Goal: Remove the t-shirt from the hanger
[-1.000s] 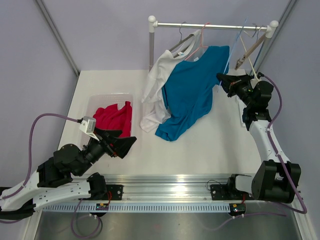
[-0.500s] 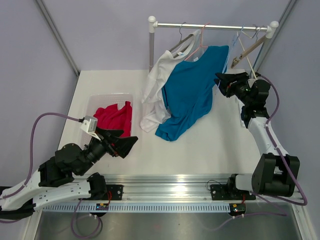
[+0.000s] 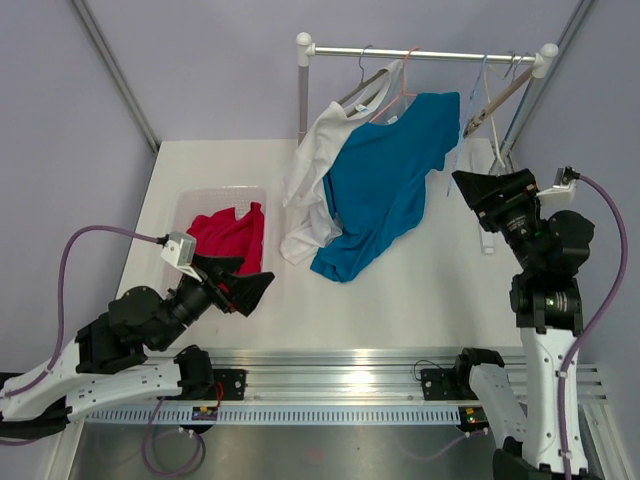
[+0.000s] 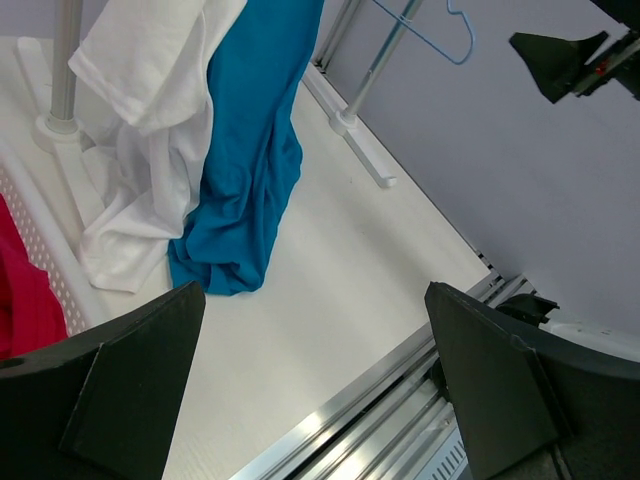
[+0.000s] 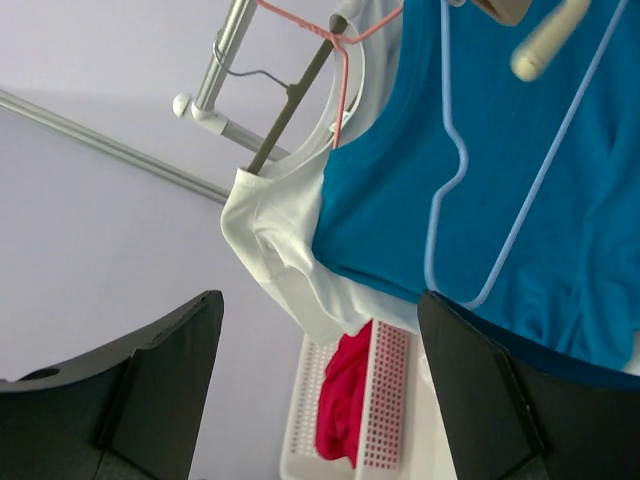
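Observation:
A blue t-shirt (image 3: 385,180) hangs on a pink hanger (image 3: 405,85) from the rack rod (image 3: 430,51), its lower end bunched on the table. A white t-shirt (image 3: 315,175) hangs beside it on a dark hanger (image 3: 365,85). My right gripper (image 3: 483,190) is open and empty, to the right of the blue shirt and apart from it. Its wrist view shows the blue shirt (image 5: 520,150), white shirt (image 5: 290,240) and pink hanger (image 5: 340,60). My left gripper (image 3: 252,278) is open and empty near the table's front left, facing both shirts (image 4: 250,150).
A white basket (image 3: 205,200) at the left holds a red shirt (image 3: 230,235). An empty light blue hanger (image 3: 475,95) and a wooden hanger (image 3: 500,95) hang at the rod's right end. The rack's post (image 3: 303,90) stands behind the white shirt.
My right gripper has drawn back from the blue shirt's sleeve toward the right and the front, open and empty. The left arm has not moved.

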Controlling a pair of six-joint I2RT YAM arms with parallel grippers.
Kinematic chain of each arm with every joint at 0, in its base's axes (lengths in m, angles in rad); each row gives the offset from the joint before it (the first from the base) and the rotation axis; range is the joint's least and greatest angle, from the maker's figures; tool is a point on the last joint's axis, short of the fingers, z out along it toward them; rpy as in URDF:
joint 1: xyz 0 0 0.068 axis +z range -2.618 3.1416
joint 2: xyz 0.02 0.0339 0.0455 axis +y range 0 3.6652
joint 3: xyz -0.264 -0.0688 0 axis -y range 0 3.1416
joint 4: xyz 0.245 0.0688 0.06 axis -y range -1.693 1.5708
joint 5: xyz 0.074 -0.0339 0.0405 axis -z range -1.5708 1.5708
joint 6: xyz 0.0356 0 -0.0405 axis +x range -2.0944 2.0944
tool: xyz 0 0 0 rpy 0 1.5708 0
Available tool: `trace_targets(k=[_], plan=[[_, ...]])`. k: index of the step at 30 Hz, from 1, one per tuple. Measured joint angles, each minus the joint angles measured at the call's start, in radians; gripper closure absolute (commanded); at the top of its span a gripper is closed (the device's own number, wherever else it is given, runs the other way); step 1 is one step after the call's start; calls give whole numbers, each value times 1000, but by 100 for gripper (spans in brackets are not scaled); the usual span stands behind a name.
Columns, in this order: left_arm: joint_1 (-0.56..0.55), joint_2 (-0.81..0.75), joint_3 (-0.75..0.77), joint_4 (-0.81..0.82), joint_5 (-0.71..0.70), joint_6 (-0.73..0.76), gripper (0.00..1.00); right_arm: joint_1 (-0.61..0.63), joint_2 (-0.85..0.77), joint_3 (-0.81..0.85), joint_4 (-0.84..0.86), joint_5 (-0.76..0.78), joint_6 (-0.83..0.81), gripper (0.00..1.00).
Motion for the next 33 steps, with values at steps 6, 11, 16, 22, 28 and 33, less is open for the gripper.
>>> trace_targets(k=[6,11,16,22,28,33], plan=[[0,1,36,-18,-41,60,1,58,-16,148,-151,61,-141,31],[0,3,76,-36,-80,117,1,332,132,269,-141,210,-210,39],[0,2,90,-48,-93,150,1,462,364,322,-28,378,-239,54],[1,0,76,-49,-95,171,1,481,606,371,100,536,-229,55],[1,-7,42,-50,-93,176,1,496,760,438,194,628,-214,52],[1,-7,31,-56,-91,182,1,497,846,485,244,643,-202,55]])
